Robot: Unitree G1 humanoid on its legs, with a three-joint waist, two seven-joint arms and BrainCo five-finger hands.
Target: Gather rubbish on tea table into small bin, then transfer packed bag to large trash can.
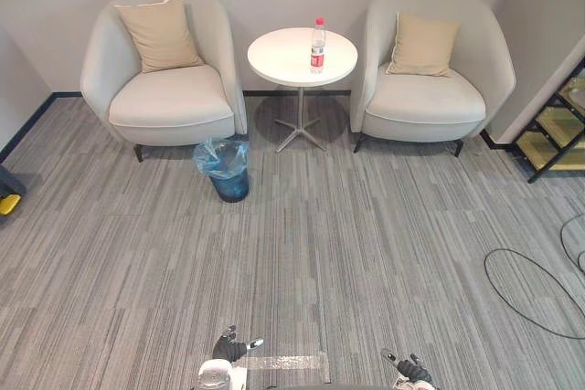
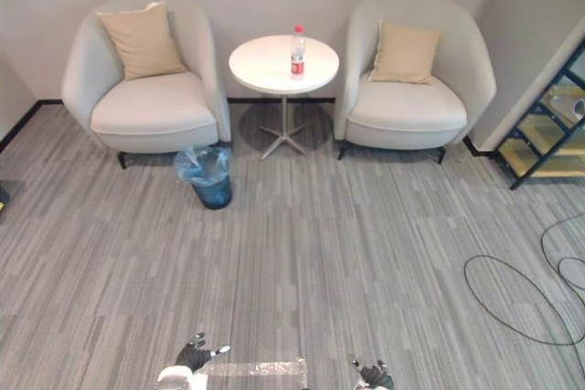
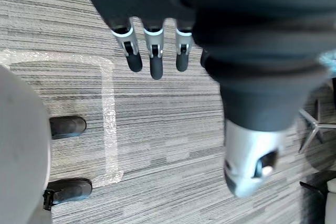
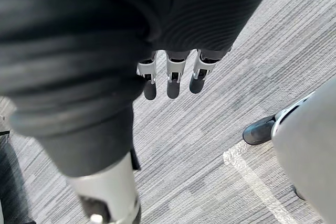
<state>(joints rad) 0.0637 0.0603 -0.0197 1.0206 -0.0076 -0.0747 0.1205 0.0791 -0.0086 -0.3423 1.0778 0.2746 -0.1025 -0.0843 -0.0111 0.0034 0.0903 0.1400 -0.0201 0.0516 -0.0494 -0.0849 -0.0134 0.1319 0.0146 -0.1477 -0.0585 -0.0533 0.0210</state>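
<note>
- Left eye view: a cream armchair (image 1: 164,98) stands by the wall, and the small bin (image 1: 226,173), lined with a blue bag, sits on the carpet (image 1: 347,226) at the chair's front right corner.
- A red-labelled plastic bottle (image 1: 317,46) stands upright near the right edge of the round white tabletop (image 1: 279,57).
- The left hand (image 1: 228,348) and right hand (image 1: 413,370) hang over the carpet, fingers relaxed and straight, both empty.
</note>
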